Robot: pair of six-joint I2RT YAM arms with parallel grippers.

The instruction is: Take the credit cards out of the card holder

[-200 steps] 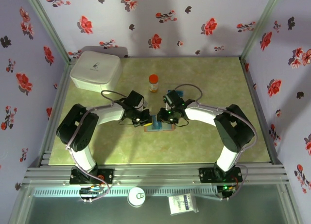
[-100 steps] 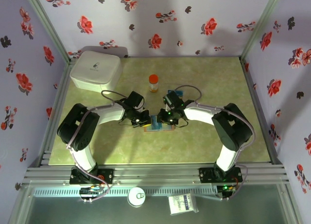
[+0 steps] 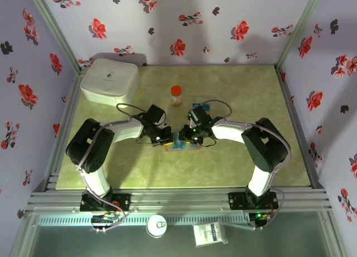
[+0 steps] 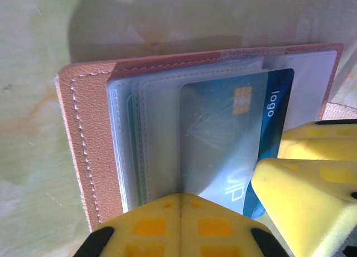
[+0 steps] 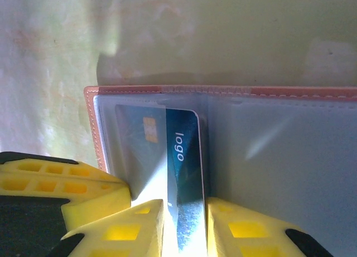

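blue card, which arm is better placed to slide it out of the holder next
Right. The right gripper has its fingers around the blue card's exposed end. The left gripper is shut, with its tips down on the card holder's edge, likely steadying it.

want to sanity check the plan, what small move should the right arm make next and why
Probably close the right gripper on the blue card's exposed end, to then draw it fully out. Its open fingers are around the card, which is partly out of its clear sleeve, and the shut left gripper seems to pin the card holder down.
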